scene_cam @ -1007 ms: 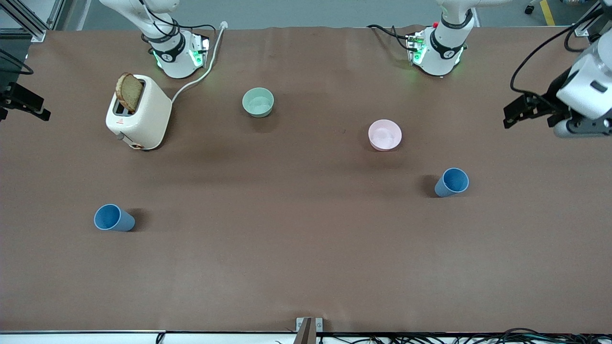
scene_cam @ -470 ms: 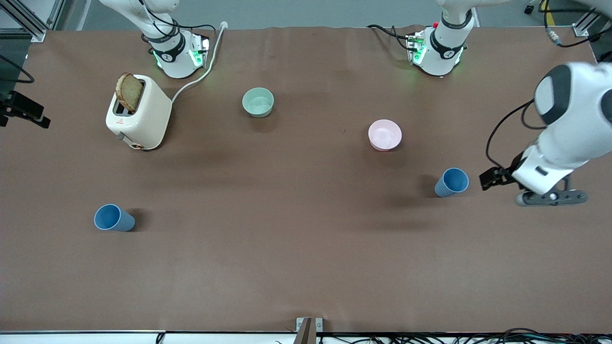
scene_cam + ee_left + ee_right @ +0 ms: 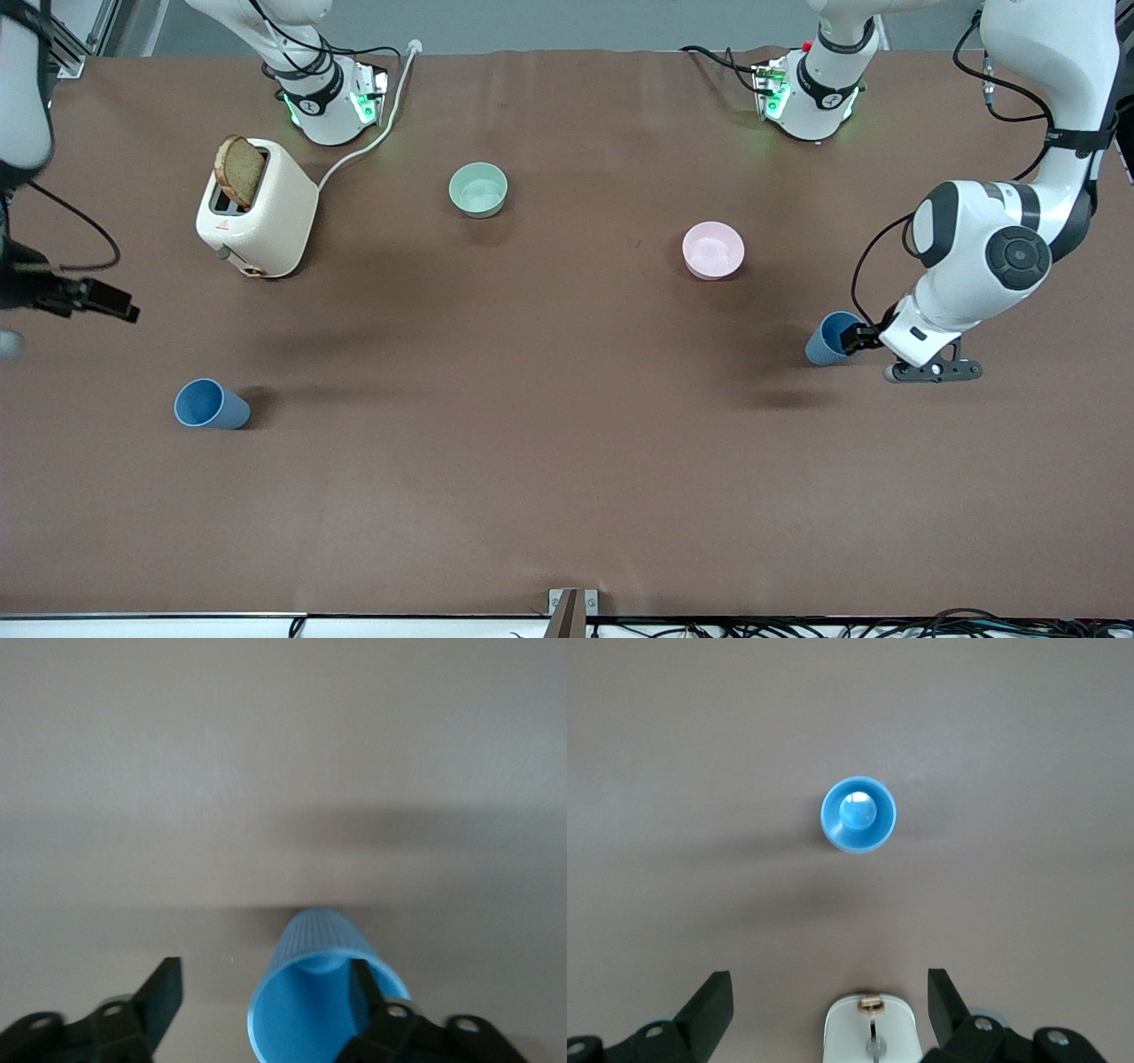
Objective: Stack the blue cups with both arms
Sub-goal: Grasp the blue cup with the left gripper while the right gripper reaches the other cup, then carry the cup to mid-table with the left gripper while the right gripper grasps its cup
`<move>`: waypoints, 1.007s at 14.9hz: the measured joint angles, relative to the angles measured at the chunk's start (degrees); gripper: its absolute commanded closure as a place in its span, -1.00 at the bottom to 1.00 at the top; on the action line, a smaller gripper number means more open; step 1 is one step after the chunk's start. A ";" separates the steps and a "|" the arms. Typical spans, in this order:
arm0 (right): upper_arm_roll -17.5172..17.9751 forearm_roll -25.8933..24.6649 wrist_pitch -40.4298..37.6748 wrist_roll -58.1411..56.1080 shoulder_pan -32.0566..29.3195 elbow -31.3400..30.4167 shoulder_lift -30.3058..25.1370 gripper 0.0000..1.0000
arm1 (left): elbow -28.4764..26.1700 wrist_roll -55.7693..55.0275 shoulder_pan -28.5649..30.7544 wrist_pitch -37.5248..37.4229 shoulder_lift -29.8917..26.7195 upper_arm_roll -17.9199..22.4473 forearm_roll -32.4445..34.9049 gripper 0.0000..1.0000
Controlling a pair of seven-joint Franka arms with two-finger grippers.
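Your left gripper (image 3: 266, 997) stood spread wide at one blue cup (image 3: 833, 338) (light, stiff plastic), holding nothing; you should pinch its rim wall.

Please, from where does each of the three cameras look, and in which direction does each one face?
Front view: high across the table, facing both arms' bases; shows both arms, the left pincer at one blue cup.
Left wrist view: on the left wrist, looking past its open fingers at that cup.
Right wrist view: on the right wrist, looking down at the other blue cup; its fingers show.
Shared: front and left wrist views show the same cup.
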 measured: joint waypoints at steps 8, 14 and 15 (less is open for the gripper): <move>-0.17 0.01 17.51 -5.89 -3.87 -1.18 15.70 -0.90 | -3.55 0.00 0.08 0.01 0.01 -0.02 0.01 0.99; -0.15 0.08 21.96 -7.14 -4.58 -1.12 20.82 -0.78 | -0.63 -0.11 -0.29 0.15 0.35 -1.03 0.00 0.99; -0.15 0.08 22.67 -7.48 -4.81 -1.13 21.57 -0.71 | 0.80 -0.73 -0.49 -0.27 0.35 -2.04 -0.02 0.99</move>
